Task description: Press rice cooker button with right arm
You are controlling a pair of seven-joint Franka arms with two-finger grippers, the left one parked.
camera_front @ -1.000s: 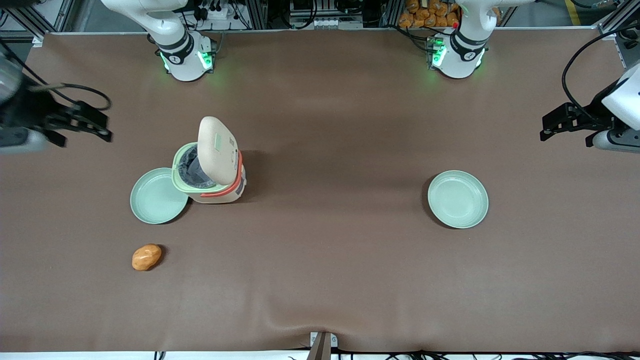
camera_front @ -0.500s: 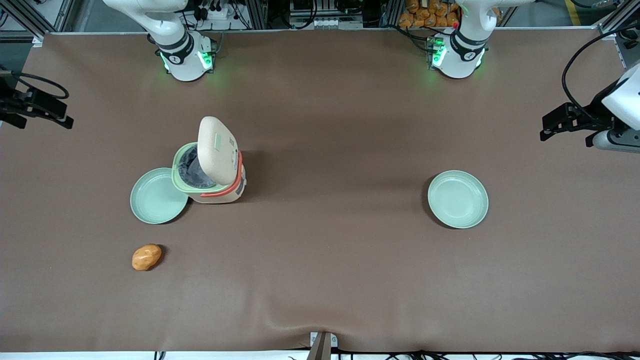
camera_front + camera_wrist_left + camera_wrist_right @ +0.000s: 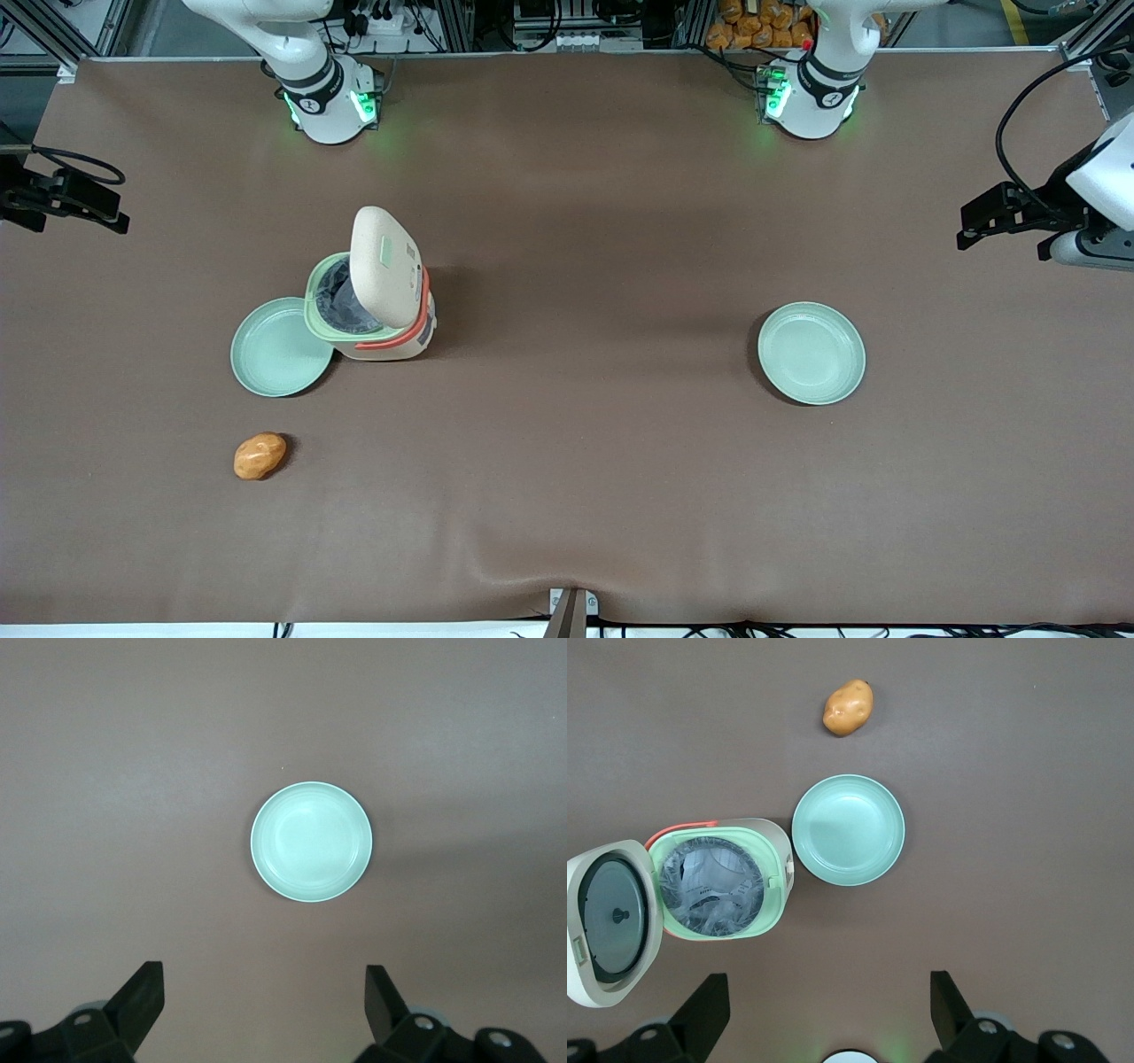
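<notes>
The cream-beige rice cooker (image 3: 390, 341) stands on the brown table with its lid (image 3: 384, 266) swung up. Its pale green rim and dark inner pot are exposed. The pale green button (image 3: 387, 251) shows on the lid's outer face. In the right wrist view the cooker (image 3: 722, 879) shows from above, with only the lid's inner face (image 3: 611, 921) visible, so the button is hidden there. My right gripper (image 3: 113, 208) is open and empty at the working arm's end of the table, well apart from the cooker. It also shows in the right wrist view (image 3: 828, 992).
A pale green plate (image 3: 279, 347) touches the cooker's side and shows in the right wrist view (image 3: 848, 829). An orange-brown potato (image 3: 260, 455) lies nearer the front camera, also in the right wrist view (image 3: 849, 707). A second green plate (image 3: 811, 353) lies toward the parked arm's end.
My right gripper has drawn away from the cooker toward the working arm's edge of the table, then nearly stopped. The cooker, plates and potato have not moved.
</notes>
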